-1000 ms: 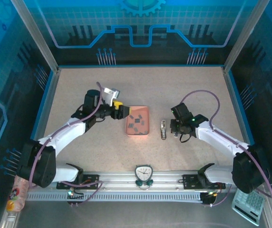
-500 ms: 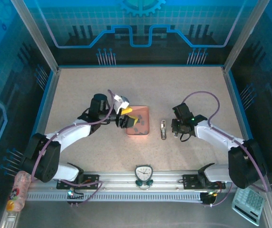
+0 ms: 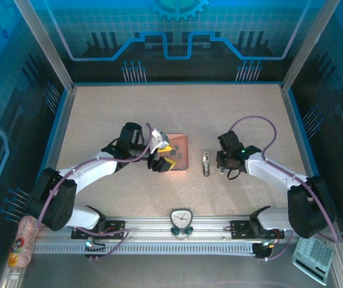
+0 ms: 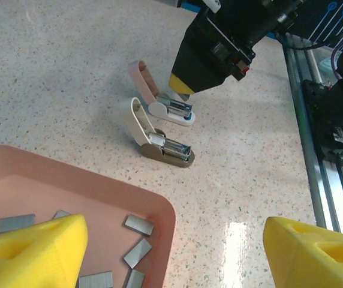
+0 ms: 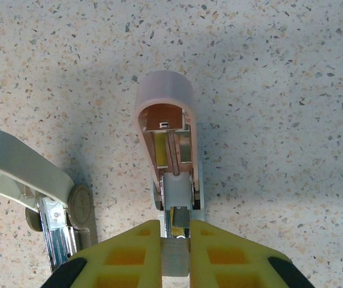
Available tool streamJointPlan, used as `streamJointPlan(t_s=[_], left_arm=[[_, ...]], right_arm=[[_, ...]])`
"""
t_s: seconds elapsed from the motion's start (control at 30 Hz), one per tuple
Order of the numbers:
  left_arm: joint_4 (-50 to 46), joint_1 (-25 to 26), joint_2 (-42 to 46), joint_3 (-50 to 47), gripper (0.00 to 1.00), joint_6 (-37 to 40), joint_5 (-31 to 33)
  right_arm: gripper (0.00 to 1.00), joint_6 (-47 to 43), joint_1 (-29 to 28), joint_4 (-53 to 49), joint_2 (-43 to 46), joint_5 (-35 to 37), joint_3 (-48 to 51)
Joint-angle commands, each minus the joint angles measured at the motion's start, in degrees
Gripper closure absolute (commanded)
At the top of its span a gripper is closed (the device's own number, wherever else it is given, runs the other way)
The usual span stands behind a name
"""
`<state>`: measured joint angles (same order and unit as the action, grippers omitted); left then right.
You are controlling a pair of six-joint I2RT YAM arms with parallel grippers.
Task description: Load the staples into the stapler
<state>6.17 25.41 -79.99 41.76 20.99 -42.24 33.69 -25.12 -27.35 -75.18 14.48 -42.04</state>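
Where the speckled, stone-patterned tabletop reaches its middle, a shallow pink tray with rounded corners and a smooth, plastic-looking wall sits slightly toward the left edge. The staples lie loose on its floor as small flat grey metallic strips, scattered at odd angles.

Just right of the tray stand two small staplers side by side, both with their rounded lids flipped up. The pink stapler shows a bare spring and a metal channel inside. The cream stapler shows a shiny rail.

The left arm stretches from the near left corner toward the middle, with its gripper reaching sideways over the tray's left part. The left fingers, blocky yellow and ribbed, stand wide apart with nothing between them.

The right arm reaches in from the near right corner, its wrist angled down at the staplers. The right fingers are drawn close together, closed on a small grey strip of staples over the near end of the pink stapler.
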Motion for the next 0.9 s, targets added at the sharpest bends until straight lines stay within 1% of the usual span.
streamJointPlan(t_s=[0.0,0.2,0.6,0.87], left_arm=[[-2.3,0.6,0.5,1.7,0.22,2.6,1.8],[-2.7,0.9,0.2,1.9,0.22,2.6,2.2],[-3.2,1.2,0.1,2.2,0.22,2.7,2.4],[-3.4,1.3,-0.1,2.4,0.22,2.8,2.3]], right_arm=[[0.85,-0.6,-0.8,0.3,0.1,1.1,-0.1],[0.85,-0.4,-0.9,1.1,-0.7,2.1,0.2],[0.85,-0.9,-1.2,4.4,-2.7,1.7,1.2],[0.85,-1.0,-1.3,4.2,-2.5,2.1,1.9]])
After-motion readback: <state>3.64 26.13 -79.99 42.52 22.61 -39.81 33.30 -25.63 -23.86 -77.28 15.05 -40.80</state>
